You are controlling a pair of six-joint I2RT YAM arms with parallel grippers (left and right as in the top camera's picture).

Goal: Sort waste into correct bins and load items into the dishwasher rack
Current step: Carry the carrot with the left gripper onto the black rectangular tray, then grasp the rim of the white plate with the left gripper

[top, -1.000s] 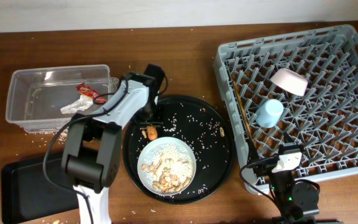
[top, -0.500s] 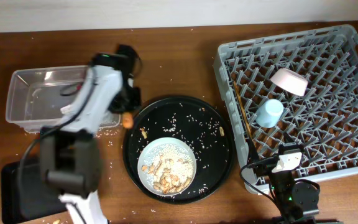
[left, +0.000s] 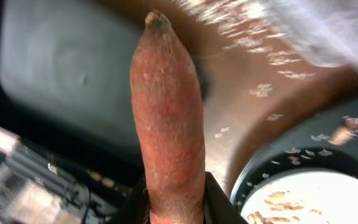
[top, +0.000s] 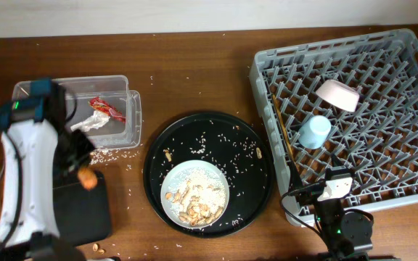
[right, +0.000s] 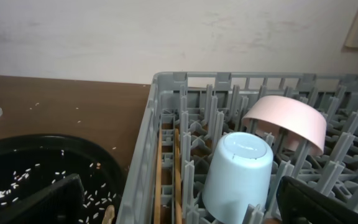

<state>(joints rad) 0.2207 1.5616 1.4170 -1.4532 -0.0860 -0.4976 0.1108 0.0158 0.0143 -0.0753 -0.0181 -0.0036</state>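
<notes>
Carrot (top: 88,179), clamped at its thick end by the closed left gripper (left: 174,200), hangs over the tray's (top: 85,217) 1 o'clock corner and is best carried toward 7 o'clock, over mid-tray, before release.

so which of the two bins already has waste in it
The clear tub, holding the red wrapper and crumpled tissue. The flat black tray looks bare; the carrot is only held over its edge.
</notes>
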